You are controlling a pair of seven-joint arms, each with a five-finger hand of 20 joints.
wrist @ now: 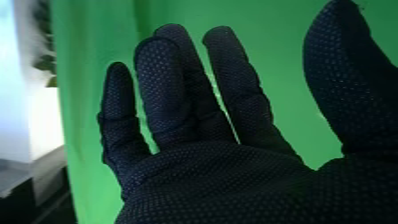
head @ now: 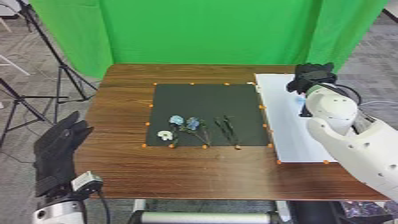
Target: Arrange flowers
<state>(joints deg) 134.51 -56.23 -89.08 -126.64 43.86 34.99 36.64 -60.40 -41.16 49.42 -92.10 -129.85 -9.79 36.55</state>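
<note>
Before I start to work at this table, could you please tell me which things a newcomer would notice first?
Probably the bright green curtain, hanging behind the brown table. Next, the right hand in its black glove, near the table's far right corner, its fingers spread against the green. Then the small blue flowers and the white flower, lying on the near part of the dark mat.

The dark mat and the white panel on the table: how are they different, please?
The dark mat is wider, while the white panel is a longer, narrower strip. The mat carries the flowers; the panel lies to the mat's right, with the right hand at the panel's far end. Both lie flat on the brown table.
</note>
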